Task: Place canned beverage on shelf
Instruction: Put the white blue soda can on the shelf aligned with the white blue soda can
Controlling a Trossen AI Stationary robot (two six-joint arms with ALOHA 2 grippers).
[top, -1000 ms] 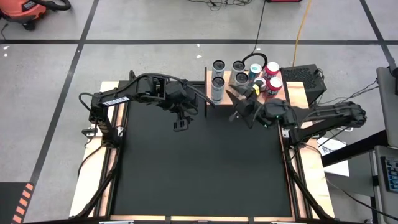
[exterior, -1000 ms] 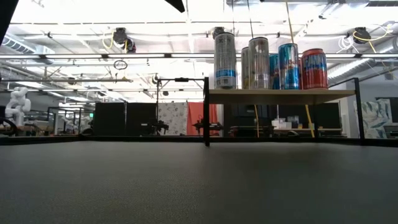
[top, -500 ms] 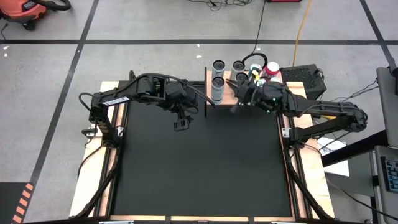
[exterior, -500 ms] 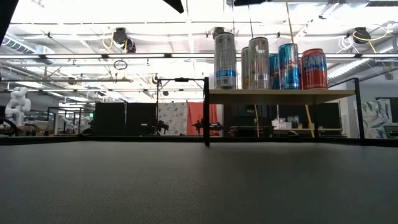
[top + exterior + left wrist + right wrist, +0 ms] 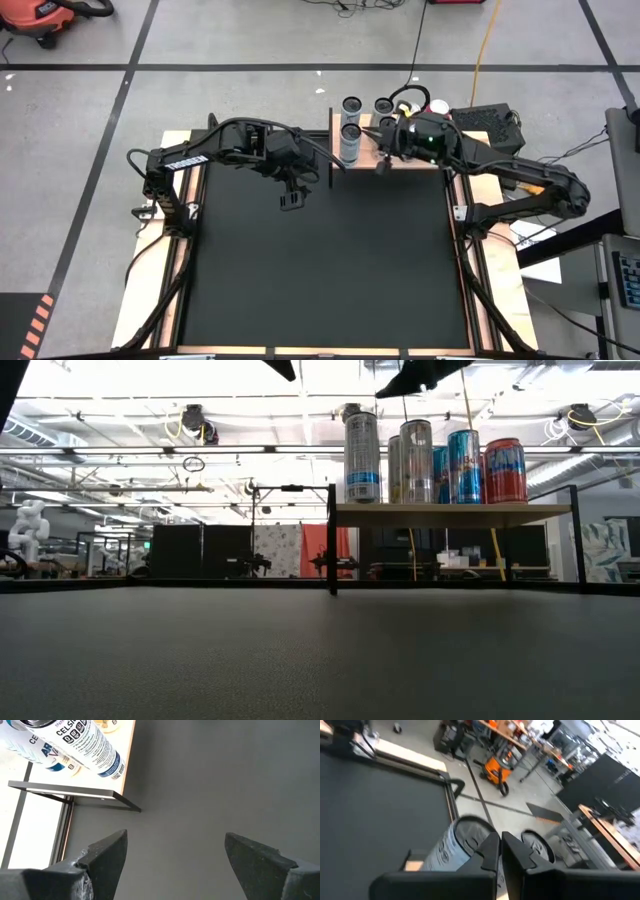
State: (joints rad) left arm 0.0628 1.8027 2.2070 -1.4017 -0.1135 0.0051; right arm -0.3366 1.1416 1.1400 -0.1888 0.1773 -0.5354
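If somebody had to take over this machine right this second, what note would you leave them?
Left gripper: open, empty, above the black mat.
Right gripper: shut, empty, above the cans on the shelf.
Cans: several upright on the wooden shelf at the table's far edge; none on the mat.
Done: the cans in view are shelved.
Left: probably only pulling the right arm clear without knocking a can.

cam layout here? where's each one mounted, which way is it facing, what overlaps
High: overhead, straight down; both arms, mat, shelf.
Low: tabletop height, level toward shelf and cans; arm tips at the top.
Left wrist: down at the mat; open left gripper, silver can.
Right wrist: above the cans; shut right gripper.
Shared: shelf in high and low.
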